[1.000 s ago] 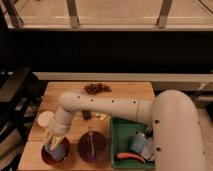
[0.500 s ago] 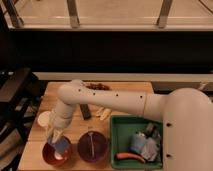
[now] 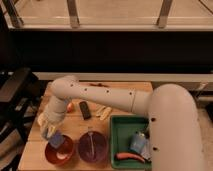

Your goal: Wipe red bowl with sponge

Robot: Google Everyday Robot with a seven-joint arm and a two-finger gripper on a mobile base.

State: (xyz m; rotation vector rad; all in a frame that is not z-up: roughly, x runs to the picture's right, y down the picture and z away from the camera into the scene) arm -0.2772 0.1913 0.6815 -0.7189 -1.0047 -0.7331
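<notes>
The red bowl [image 3: 61, 152] sits on the wooden table [image 3: 35, 152] at the front left. The blue-grey sponge [image 3: 56, 140] is at the bowl's rear left rim, tilted, partly inside the bowl. My gripper [image 3: 50, 132] comes down from the upper left and is shut on the sponge's top, just above the bowl's rim. The pale arm [image 3: 100, 97] reaches across the table from the right.
A darker purple bowl [image 3: 92, 146] stands right beside the red bowl. A green tray [image 3: 119, 131] at the front right holds a pale blue cup [image 3: 139, 142] and an orange-red item [image 3: 129, 156]. A black object [image 3: 85, 110] and pale pieces [image 3: 103, 112] lie mid-table.
The gripper with the sponge has shifted a little left and back, from the bowl's middle towards its rear left rim. The arm's elbow has swung left.
</notes>
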